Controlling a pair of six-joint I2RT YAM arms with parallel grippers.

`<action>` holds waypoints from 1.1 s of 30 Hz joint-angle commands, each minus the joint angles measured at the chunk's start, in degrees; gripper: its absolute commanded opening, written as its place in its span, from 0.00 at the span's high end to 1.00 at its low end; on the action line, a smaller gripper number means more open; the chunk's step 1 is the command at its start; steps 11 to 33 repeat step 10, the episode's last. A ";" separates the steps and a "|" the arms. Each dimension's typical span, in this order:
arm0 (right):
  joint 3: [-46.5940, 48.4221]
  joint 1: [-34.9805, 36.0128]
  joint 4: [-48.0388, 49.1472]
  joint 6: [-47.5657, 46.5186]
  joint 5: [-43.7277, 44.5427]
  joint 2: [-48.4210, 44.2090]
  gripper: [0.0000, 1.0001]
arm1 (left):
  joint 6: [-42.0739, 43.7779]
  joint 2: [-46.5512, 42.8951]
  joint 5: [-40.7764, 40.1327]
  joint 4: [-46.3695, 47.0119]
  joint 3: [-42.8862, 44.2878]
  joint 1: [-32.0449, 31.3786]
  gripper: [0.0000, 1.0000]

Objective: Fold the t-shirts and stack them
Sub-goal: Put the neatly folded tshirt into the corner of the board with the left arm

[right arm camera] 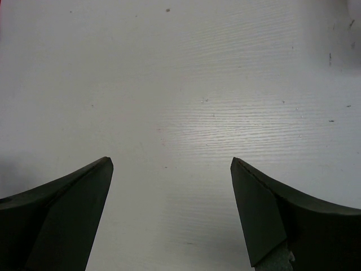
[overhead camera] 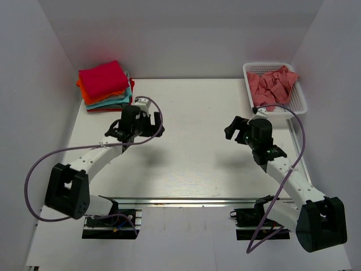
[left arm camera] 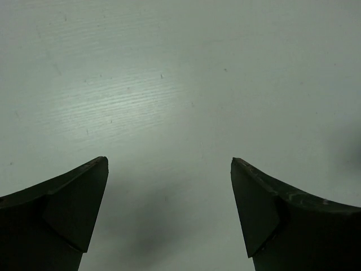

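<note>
My left gripper and right gripper both have their jaws spread wide, each hanging over the white table. The folded t-shirts are stacked at the table's far left corner, the crimson one on top. The salmon-pink t-shirts lie crumpled in the white basket at the table's far right corner.

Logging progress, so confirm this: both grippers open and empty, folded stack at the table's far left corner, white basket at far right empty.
Not quite. The white basket is not empty: it holds crumpled salmon-pink t-shirts, as the top external view shows. The rest stands: left gripper and right gripper open and empty, folded stack at the far left corner.
</note>
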 commanded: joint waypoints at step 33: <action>-5.01 -0.21 4.59 0.33 -0.69 -1.16 0.09 | -1.08 -11.35 -10.04 -0.20 -7.37 -5.00 0.00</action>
